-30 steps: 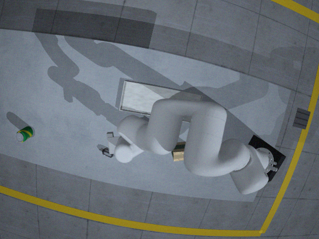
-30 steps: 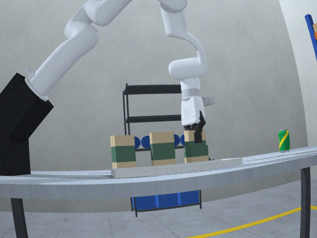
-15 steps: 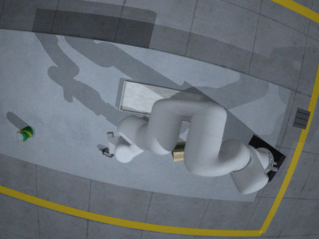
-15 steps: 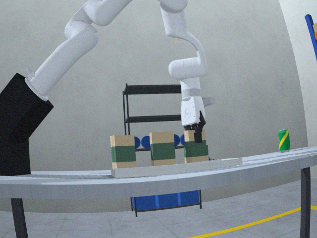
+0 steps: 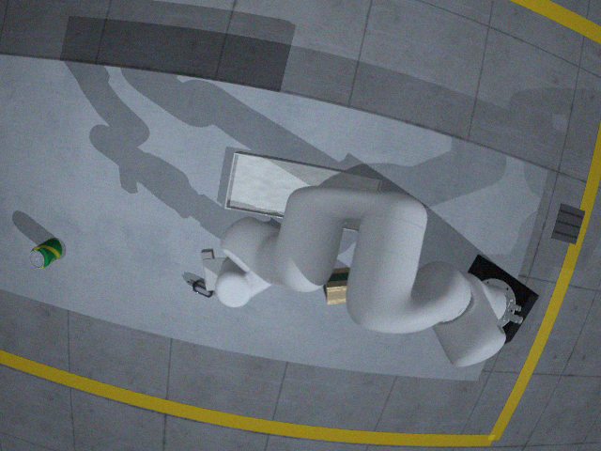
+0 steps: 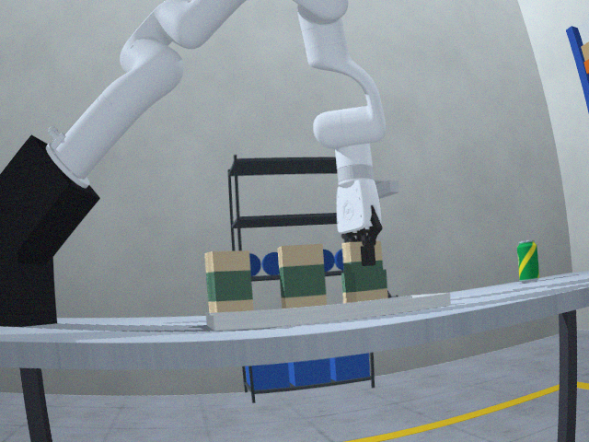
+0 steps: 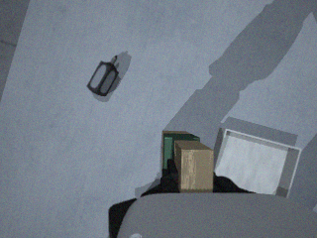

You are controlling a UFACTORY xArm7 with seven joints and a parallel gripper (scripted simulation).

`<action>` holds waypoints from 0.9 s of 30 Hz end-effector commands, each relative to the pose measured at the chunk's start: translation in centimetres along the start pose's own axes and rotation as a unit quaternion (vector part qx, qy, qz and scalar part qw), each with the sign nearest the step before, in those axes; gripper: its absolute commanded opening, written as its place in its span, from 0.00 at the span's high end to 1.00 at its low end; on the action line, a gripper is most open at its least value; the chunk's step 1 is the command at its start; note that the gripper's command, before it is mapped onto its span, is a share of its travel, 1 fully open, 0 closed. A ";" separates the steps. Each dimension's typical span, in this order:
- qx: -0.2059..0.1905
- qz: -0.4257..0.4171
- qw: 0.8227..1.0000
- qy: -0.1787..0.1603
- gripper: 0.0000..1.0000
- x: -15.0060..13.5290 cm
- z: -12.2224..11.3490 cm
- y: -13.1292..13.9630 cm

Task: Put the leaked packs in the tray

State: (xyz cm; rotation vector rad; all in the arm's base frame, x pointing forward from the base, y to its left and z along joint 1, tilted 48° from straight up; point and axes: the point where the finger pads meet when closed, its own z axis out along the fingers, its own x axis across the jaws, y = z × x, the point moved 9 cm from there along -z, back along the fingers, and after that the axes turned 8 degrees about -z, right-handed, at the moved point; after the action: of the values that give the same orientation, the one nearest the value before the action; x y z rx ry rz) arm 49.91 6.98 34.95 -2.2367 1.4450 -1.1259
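Observation:
Three coffee packs, tan with a green band, stand in a row in the side view: the left pack (image 6: 228,281), the middle pack (image 6: 302,275) and the right pack (image 6: 363,272). My gripper (image 6: 365,247) comes straight down and is shut on the top of the right pack, whose base is about at table level. In the wrist view that pack (image 7: 193,166) sits between my dark fingers. The low grey tray (image 6: 328,311) lies in front of the packs; it also shows from above (image 5: 286,186) and at the wrist view's right (image 7: 255,161). From above, my arm hides the gripper; only one pack (image 5: 336,286) shows.
A green and yellow can (image 6: 527,261) stands at the far right of the table, also seen from above (image 5: 47,252). A small dark object (image 7: 103,78) lies on the table away from the packs. A black shelf (image 6: 281,194) stands behind the table.

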 end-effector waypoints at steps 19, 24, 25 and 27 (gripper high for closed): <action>0.001 0.000 1.000 0.000 0.77 0.0 -4.7 0.0; 0.001 0.000 1.000 0.000 0.77 0.0 -5.5 0.0; 0.001 0.000 1.000 0.000 0.77 0.0 -5.5 0.0; 0.001 0.000 1.000 0.000 0.77 0.0 -5.5 0.0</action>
State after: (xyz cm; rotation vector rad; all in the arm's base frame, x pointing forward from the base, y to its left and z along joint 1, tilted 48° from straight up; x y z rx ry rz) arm 46.03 7.96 38.53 -2.2371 1.4471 -1.1255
